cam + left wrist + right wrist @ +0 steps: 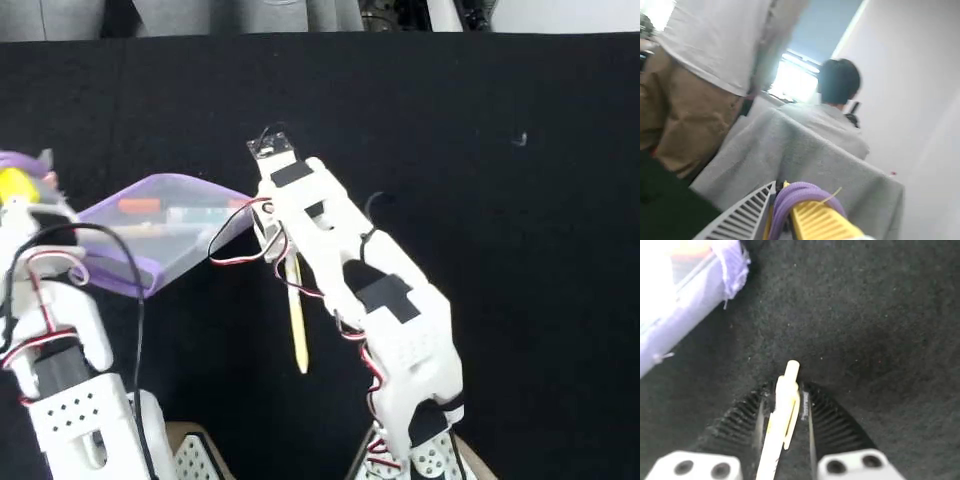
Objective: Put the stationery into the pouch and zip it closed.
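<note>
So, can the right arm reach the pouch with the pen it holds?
Probably yes: the right pincer, shut on the pen, hangs close beside the pouch that the left pincer holds up, with only bare table between.

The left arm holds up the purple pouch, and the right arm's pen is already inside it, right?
No. The pen is outside the pouch: the right gripper grips it beside the pouch, over the table, as the right wrist view shows. The left gripper does hold up the pouch.
</note>
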You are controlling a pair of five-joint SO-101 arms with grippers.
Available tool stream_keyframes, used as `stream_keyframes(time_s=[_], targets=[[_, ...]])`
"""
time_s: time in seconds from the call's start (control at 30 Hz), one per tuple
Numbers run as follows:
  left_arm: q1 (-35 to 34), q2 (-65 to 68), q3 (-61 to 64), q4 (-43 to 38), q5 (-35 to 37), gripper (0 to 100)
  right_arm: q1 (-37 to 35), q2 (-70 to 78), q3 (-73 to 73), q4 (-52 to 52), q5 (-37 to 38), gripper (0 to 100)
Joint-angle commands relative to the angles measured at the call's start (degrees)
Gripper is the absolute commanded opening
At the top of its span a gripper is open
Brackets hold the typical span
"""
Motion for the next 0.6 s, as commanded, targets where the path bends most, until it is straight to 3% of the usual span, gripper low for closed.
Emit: stream_keyframes(time_s=[0.0,0.1,0.3,0.57], targets=[[7.34,-0.44,-8.22,-0.62,-4.13,3,2.55,-6.81,2.07,0.26,-0.7,1.1],[13.05,0.0,-13.14,5.36,-8.26,3,6.24,-15.69,6.11,-0.26,-0.7,1.1],[22.46,0.18,-22.29,10.73,-8.18,3,13.89,-36.26,14.9,-4.57,-0.7,1.1],[24.4,0.26,-21.23,10.55,-8.26,3,15.82,-59.3,18.15,-11.43,4.04,1.1]])
